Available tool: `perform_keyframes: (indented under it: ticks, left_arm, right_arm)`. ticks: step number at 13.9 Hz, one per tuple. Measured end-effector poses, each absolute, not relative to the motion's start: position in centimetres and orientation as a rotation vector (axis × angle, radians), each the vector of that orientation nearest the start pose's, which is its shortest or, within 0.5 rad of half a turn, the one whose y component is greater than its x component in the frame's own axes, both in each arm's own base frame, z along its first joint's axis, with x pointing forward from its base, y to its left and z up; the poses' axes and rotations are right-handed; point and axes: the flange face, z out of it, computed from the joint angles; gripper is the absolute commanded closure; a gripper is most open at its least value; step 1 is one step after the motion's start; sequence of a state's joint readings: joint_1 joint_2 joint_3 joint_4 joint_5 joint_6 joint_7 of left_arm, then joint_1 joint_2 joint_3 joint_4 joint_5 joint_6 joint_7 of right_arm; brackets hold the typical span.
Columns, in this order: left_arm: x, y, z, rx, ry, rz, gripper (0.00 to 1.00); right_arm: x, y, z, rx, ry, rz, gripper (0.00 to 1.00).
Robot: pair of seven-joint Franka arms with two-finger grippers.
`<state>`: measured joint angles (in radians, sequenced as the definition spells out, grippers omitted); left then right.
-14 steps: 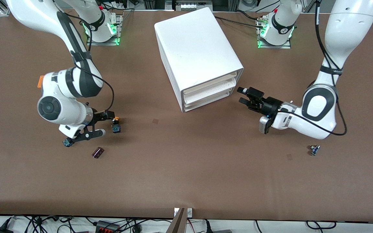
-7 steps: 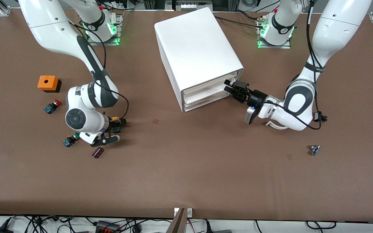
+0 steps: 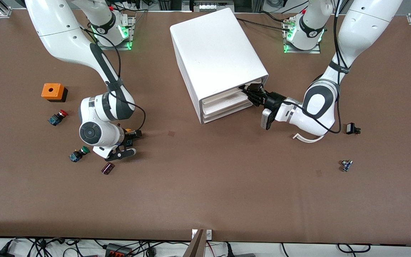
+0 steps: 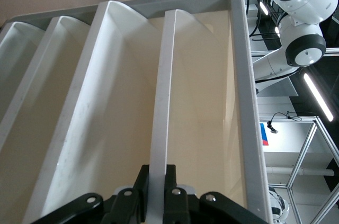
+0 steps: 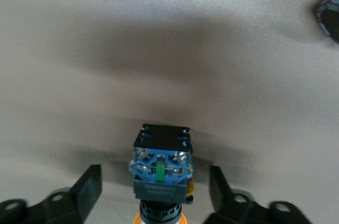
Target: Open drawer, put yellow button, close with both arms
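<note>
Right wrist view crops yellow button's (image 5: pixel 159 173) cap

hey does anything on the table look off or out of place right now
Mostly no. The white cabinet sits askew, turned at an angle to the table's edges. The left gripper is shut on the drawer lip; the right gripper straddles the yellow button.

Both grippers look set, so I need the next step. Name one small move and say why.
Probably the left gripper should pull the drawer straight out: it is shut on the front lip, and the drawer sits closed in the cabinet. The right gripper straddles the yellow button, fingers apart, so it can close meanwhile.
</note>
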<state>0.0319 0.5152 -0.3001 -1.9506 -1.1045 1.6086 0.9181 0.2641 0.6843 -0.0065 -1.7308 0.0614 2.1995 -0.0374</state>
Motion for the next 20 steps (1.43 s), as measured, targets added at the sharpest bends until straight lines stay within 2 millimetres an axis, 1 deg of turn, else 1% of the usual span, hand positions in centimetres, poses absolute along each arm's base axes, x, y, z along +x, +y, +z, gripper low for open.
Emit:
perform_keyframes:
  ticks: [2,3,4,5,7,8,9,10,11,12,13,15,17,18,19,20]
  left_arm:
    - [51.7,-23.1,24.4,1.689,-0.533,-0.372,0.99]
    - [51.9,-23.0,24.5,1.695,-0.536,-0.362,0.99]
    - [52.5,-22.4,24.7,1.712,-0.543,-0.347,0.99]
    - [53.7,-21.5,25.2,1.740,-0.565,-0.325,0.99]
    - [56.7,-19.5,26.4,1.803,-0.628,-0.272,0.98]
    - [58.2,-18.7,26.7,1.824,-0.645,-0.250,0.98]
    - [59.6,-18.0,26.9,1.836,-0.651,-0.229,0.97]
    - [61.0,-17.4,27.1,1.849,-0.657,-0.207,0.95]
    - [62.3,-16.6,27.3,1.862,-0.665,-0.185,0.91]
    - [63.4,-15.9,27.6,1.876,-0.669,-0.170,0.73]
    - [64.2,-15.3,27.7,1.883,-0.665,-0.163,0.01]
    - [64.8,-14.7,27.3,1.906,-0.671,-0.160,0.00]
    - [65.0,-14.5,27.3,1.927,-0.661,-0.175,0.00]
    - [65.2,-14.1,27.5,1.952,-0.646,-0.192,0.00]
    - [65.5,-13.7,28.2,1.991,-0.632,-0.222,0.00]
    - [65.8,-13.2,29.4,2.034,-0.625,-0.258,0.00]
  right_arm:
    - [62.3,16.2,17.1,-3.086,-0.382,0.339,0.86]
    - [62.4,16.2,17.2,-3.091,-0.361,0.338,0.98]
    - [62.4,16.2,17.4,-3.098,-0.324,0.335,1.00]
    - [62.6,16.3,17.7,-3.102,-0.298,0.330,1.00]
    - [63.2,16.8,19.3,-3.103,-0.292,0.293,1.00]
    - [63.7,17.2,20.6,-3.101,-0.298,0.267,1.00]
    - [64.5,17.6,22.3,-3.099,-0.304,0.238,1.00]
    - [65.3,18.0,24.3,-3.096,-0.311,0.211,1.00]
    - [66.1,18.7,26.6,-3.090,-0.322,0.180,1.00]
    - [67.0,19.8,29.2,-3.082,-0.343,0.136,1.00]
    - [67.7,21.2,32.1,-3.072,-0.369,0.082,1.00]
    - [68.3,24.5,37.2,-3.042,-0.430,-0.028,1.00]
    - [68.1,28.2,41.5,-2.998,-0.495,-0.123,1.00]
    - [67.8,29.9,43.2,-2.973,-0.524,-0.160,1.00]
    - [67.2,31.7,44.6,-2.943,-0.553,-0.185,1.00]
    - [66.6,33.4,45.7,-2.915,-0.568,-0.199,1.00]
